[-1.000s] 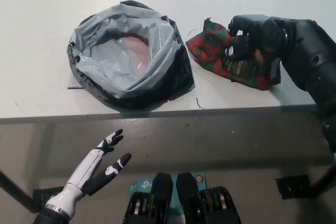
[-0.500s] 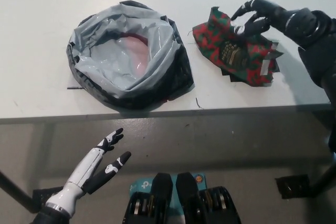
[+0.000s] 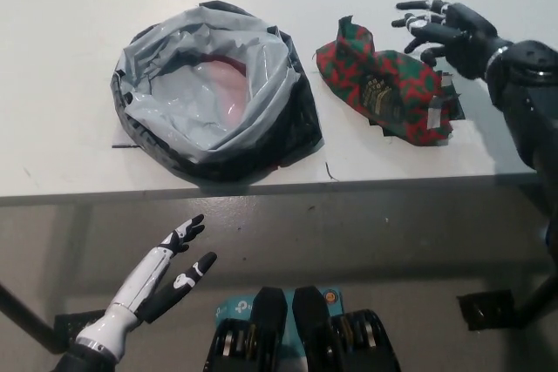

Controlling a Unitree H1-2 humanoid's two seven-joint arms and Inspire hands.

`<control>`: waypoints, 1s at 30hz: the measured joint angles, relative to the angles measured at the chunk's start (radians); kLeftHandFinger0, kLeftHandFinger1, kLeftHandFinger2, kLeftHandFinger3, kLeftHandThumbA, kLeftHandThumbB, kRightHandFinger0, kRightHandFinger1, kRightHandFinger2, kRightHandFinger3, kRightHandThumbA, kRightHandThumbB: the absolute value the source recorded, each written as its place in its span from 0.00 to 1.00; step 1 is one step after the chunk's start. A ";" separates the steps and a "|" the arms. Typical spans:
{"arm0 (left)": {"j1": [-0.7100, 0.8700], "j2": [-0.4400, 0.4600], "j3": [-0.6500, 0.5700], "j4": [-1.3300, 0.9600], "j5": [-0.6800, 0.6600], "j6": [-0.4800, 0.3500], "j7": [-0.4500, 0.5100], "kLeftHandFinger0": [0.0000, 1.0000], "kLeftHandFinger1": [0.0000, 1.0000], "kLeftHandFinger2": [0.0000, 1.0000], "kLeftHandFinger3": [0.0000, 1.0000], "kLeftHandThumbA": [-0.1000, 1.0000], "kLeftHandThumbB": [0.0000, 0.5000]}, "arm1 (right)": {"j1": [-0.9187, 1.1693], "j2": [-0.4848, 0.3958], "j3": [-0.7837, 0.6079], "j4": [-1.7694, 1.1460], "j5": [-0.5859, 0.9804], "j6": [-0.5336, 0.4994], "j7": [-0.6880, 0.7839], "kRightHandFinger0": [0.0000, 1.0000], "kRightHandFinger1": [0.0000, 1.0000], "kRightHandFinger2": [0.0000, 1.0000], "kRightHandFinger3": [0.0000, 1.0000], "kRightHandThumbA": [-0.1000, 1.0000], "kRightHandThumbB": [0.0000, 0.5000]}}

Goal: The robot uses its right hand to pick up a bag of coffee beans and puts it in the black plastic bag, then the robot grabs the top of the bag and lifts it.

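Coffee bean bag (image 3: 384, 91): red-and-green patterned pouch with a dark label, crumpled, lying flat on the white tabletop (image 3: 70, 23), just right of the black plastic bag (image 3: 214, 93), not touching it. That bag sits open, rim rolled down, grey lining showing; something reddish inside, unclear what. Right hand (image 3: 449, 28) hovers at the pouch's far right edge, fingers spread, holding nothing. Step: pickup, not yet made. Next: swing over to the pouch's back side, still open. Left hand (image 3: 170, 272) idles open below the tabletop edge.
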 measured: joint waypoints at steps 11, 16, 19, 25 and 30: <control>0.000 0.000 0.004 -0.002 0.007 0.000 0.000 1.00 1.00 1.00 1.00 0.93 0.31 | 0.015 0.024 0.359 -0.225 -0.119 -0.004 -0.085 1.00 1.00 1.00 1.00 1.00 1.00; 0.000 0.000 0.004 -0.002 0.009 0.000 0.000 1.00 1.00 1.00 1.00 0.94 0.30 | 0.038 0.026 0.518 -0.385 -0.214 0.011 -0.114 1.00 1.00 1.00 1.00 1.00 1.00; 0.000 0.000 0.004 -0.002 0.009 0.000 0.000 1.00 1.00 1.00 1.00 0.94 0.30 | 0.040 0.027 0.611 -0.485 -0.278 0.033 -0.127 1.00 1.00 1.00 1.00 1.00 1.00; 0.000 0.000 0.004 -0.002 0.014 0.000 0.000 1.00 1.00 1.00 1.00 0.95 0.29 | 0.005 0.027 0.766 -0.616 -0.398 0.086 -0.135 1.00 1.00 1.00 1.00 0.94 1.00; 0.000 0.000 0.004 -0.002 0.019 -0.003 0.000 1.00 1.00 1.00 1.00 0.95 0.31 | -0.060 0.030 0.907 -0.627 -0.499 0.148 -0.115 1.00 1.00 1.00 1.00 0.91 1.00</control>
